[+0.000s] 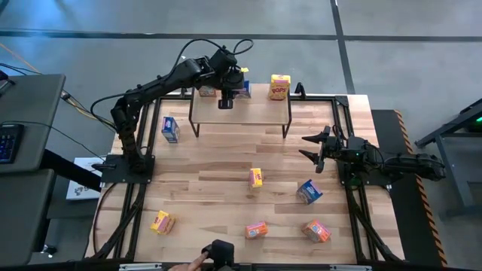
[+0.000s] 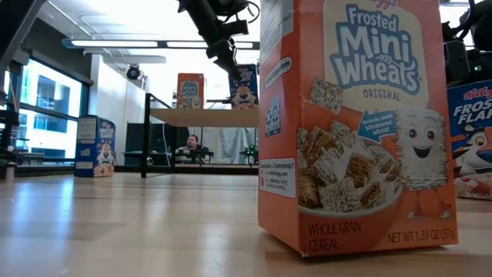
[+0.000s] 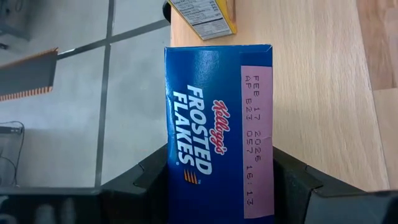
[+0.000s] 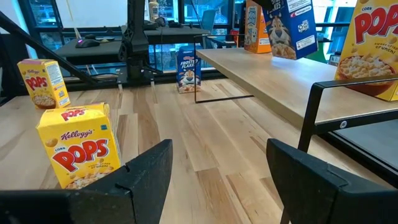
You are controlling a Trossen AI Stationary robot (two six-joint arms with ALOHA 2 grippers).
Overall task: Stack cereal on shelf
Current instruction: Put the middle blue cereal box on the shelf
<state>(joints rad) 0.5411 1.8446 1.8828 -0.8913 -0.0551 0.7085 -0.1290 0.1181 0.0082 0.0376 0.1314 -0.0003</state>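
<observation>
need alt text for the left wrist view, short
The left gripper is shut on a blue Frosted Flakes box, one dark finger on each side, held at the edge of the light-wood shelf. A pink date label runs along the box's top, and part of another box shows beyond it, with grey floor past the shelf edge.

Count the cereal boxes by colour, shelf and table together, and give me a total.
Blue boxes: 3
Yellow boxes: 3
Orange boxes: 3
Total: 9
</observation>
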